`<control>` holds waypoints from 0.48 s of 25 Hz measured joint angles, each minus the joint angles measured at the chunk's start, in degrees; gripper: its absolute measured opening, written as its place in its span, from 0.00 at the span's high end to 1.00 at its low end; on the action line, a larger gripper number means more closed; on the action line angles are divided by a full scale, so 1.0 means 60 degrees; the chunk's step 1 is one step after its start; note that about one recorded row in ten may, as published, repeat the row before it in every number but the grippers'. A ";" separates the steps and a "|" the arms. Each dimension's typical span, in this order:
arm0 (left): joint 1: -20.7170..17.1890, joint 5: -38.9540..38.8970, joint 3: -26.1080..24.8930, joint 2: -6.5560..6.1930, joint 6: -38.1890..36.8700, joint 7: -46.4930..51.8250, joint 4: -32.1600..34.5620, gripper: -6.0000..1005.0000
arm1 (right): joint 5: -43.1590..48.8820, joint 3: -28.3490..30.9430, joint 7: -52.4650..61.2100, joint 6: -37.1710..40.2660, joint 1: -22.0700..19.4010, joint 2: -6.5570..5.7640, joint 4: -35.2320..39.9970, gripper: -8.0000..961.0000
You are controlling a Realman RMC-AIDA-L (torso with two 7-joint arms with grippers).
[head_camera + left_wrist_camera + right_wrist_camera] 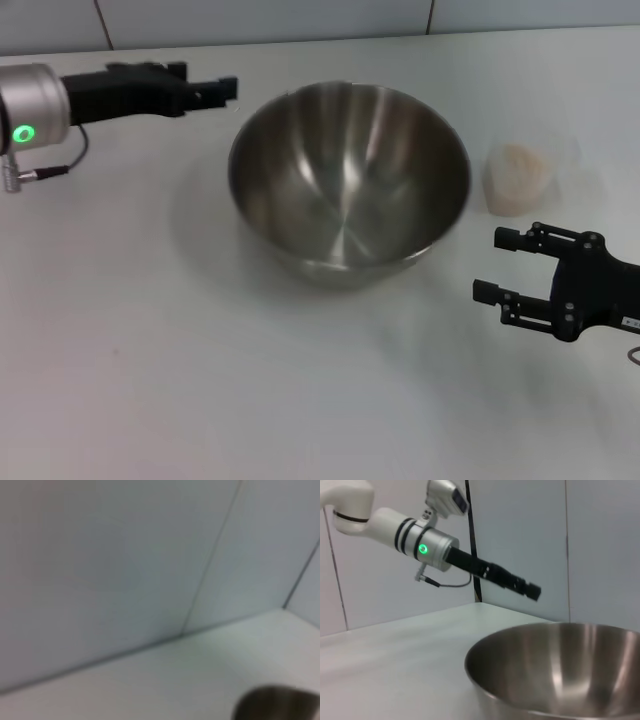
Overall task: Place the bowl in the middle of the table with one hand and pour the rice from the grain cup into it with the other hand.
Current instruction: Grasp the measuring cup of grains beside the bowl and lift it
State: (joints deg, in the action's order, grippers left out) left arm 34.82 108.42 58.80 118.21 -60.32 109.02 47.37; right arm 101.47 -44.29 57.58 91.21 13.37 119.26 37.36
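Bowl [350, 180] sat upright near the middle of the table [150, 380], nothing inside it. Grain cup [530, 175] stood just right of the bowl, apart from it, holding the rice [515, 180] in a heap. Right gripper [495, 265] hovered near-right of the bowl, fingers apart, holding nothing. Left gripper [225, 90] hung far-left of the rim (fingers apart).

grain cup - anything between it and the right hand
Nothing visible. In the head view only bare table separates the open right hand from the grain cup holding the rice. The bowl sits off to the side.
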 joint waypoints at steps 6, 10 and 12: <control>-0.0878 -0.2088 -0.0129 0.0003 -0.0737 -0.3010 0.0005 0.16 | -0.0030 0.0001 -0.0005 -0.0110 0.0034 0.0000 0.0000 0.35; -0.1764 -0.3698 -0.0098 0.0022 -0.1625 -0.5527 -0.0090 0.16 | -0.0041 0.0001 -0.0055 -0.0176 0.0095 0.0000 0.0000 0.36; -0.2035 -0.3939 -0.0036 0.0014 -0.1744 -0.5999 -0.0098 0.16 | -0.0056 0.0000 -0.0105 -0.0198 0.0129 0.0000 -0.0001 0.36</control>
State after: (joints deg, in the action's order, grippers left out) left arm 22.61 84.79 58.59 118.29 -70.79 73.03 46.78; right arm 101.13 -44.29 56.95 90.02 14.15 119.27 37.35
